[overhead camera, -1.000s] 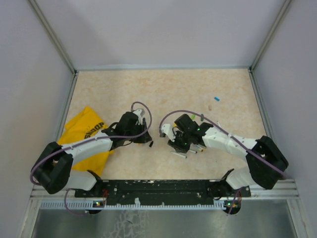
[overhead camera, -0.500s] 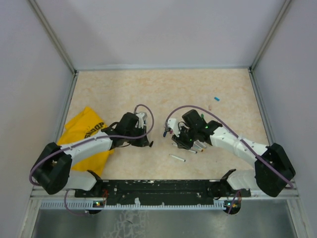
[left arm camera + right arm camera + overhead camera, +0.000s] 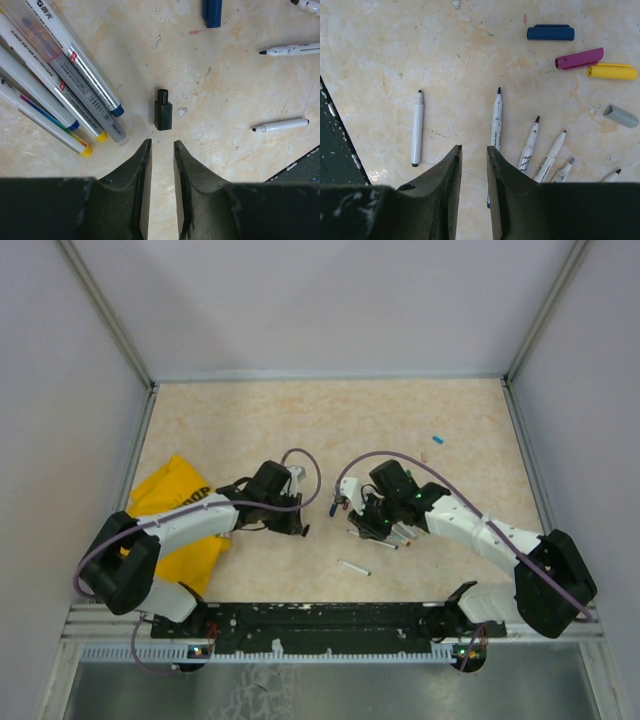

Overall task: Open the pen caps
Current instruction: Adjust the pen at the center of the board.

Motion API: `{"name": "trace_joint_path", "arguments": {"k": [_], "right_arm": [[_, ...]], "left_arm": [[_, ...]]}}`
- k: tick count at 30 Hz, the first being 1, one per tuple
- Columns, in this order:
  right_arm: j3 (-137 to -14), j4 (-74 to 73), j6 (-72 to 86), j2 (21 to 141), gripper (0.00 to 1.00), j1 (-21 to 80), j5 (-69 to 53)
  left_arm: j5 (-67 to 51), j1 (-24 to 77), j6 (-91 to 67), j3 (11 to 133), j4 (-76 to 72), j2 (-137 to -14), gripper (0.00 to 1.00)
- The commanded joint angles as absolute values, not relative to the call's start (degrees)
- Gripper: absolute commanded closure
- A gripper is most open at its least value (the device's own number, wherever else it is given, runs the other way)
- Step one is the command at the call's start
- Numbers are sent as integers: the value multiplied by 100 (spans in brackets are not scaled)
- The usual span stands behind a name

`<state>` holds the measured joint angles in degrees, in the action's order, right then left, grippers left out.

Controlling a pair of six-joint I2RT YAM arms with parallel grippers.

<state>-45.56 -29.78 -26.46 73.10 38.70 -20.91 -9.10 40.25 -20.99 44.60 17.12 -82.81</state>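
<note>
In the left wrist view my left gripper [image 3: 161,146] is open a little and empty. A black pen cap [image 3: 163,110] lies just ahead of its tips. Several capped pens [image 3: 65,80] lie to its left, and two uncapped pens [image 3: 280,125] to its right. In the right wrist view my right gripper [image 3: 473,148] is open and empty above the table. A loose uncapped white pen [image 3: 417,127] lies to its left. Several uncapped pens [image 3: 530,142] lie to its right. Blue [image 3: 550,33], purple [image 3: 579,58], yellow [image 3: 612,71] and grey [image 3: 620,116] caps lie beyond. From above, the left gripper [image 3: 297,523] and the right gripper [image 3: 362,524] face each other.
A yellow cloth [image 3: 170,510] lies under the left arm at the table's left side. A loose pen [image 3: 353,568] lies near the black front rail [image 3: 320,618]. A small blue cap [image 3: 438,439] lies far right. Grey walls close in the table.
The right gripper has risen and drawn back from the table. The white pen that was under it now lies loose and has rolled toward the front rail. The left gripper has shifted slightly.
</note>
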Motion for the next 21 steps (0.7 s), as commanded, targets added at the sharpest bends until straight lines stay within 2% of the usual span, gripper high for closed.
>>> {"name": "trace_joint_path", "arguments": {"k": [1,10,14,16,21], "right_arm": [[-4772,-2900,-2691,7047,73,3807,-2184],[-4756,-2907,-2691,6888,73,3762,-2330],[-4604,-3261,-3208,6938,73,3998,-3770],[-4459,-3053,-3277,7011,71,4543,-3609],[-4450,-2543,-2884,7759,56,5720,-2513]], "left_arm": [[-922,4069,-1928,4794,2043,-8479,71],[-1071,4069,-1779,5145,2338,-8952,69],[-957,4069,-1843,5125,2315,-8832,69],[-879,4065,-1931,5044,2141,-8536,68],[-863,4052,-2109,4669,1564,-7499,62]]}}
